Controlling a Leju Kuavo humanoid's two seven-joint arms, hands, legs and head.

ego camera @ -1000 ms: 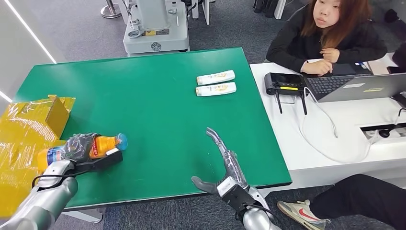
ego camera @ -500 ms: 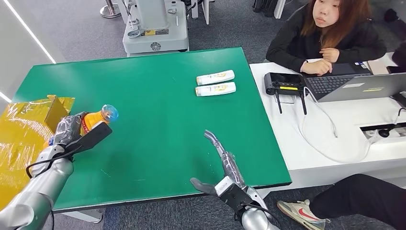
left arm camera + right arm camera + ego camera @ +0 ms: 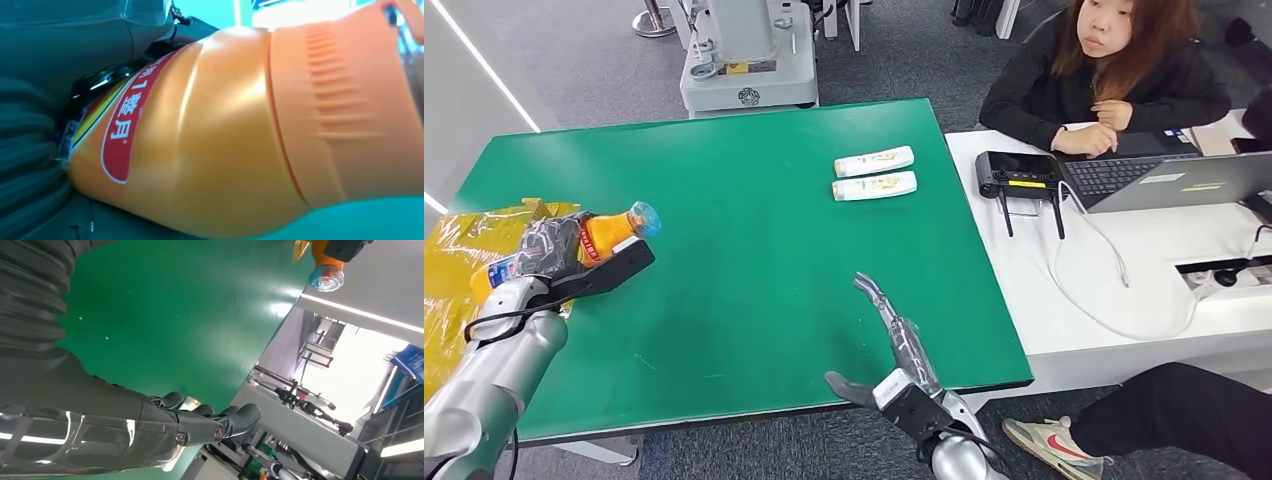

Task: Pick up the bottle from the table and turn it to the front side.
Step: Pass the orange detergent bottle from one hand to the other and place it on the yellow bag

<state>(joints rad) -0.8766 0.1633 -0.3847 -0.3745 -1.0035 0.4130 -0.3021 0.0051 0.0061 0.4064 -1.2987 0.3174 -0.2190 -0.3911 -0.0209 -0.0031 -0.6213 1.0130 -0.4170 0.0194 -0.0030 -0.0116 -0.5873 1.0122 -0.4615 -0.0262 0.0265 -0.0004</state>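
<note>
My left hand (image 3: 552, 248) has its fingers wrapped round the orange bottle (image 3: 599, 232), holding it above the table's (image 3: 754, 260) left edge, cap tilted up and right. My right hand (image 3: 896, 345) hangs spread and empty at the near edge.

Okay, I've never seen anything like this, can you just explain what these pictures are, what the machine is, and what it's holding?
This is a humanoid robot with two silver arms. The wide picture is from its head, looking down at a green table. The other two come from cameras at its wrists. Its left hand holds an orange bottle off the table; the left wrist picture shows that bottle up close. Its right hand is open and holds nothing. Two small white bottles lie at the table's far side. A person sits at a white desk alongside.
</note>
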